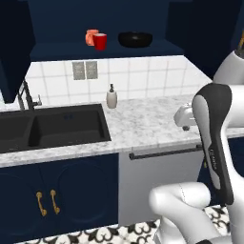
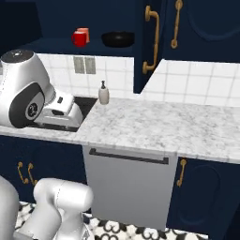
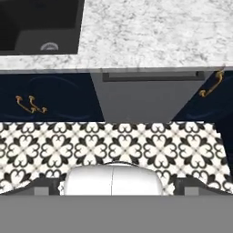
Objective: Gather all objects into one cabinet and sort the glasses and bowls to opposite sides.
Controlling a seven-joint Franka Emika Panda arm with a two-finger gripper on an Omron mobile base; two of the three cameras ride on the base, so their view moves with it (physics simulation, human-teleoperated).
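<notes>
On the navy shelf of the open wall cabinet (image 1: 105, 50), a red cup (image 1: 100, 42) stands just in front of a salmon-orange cup (image 1: 90, 36), the two touching or nearly so, toward the left. The wide black bowl (image 1: 135, 39) sits apart from them on the right of the same shelf. The cabinet door (image 2: 147, 42) with its long brass handle (image 2: 153, 40) stands swung open. Below, a soap dispenser (image 1: 111, 97) rests on the marble worktop (image 1: 143, 124) beside the black sink (image 1: 52, 127). The arm's hand (image 2: 61, 112) hangs over the floor in front of the worktop; whether the fingers are released or clenched cannot be told.
</notes>
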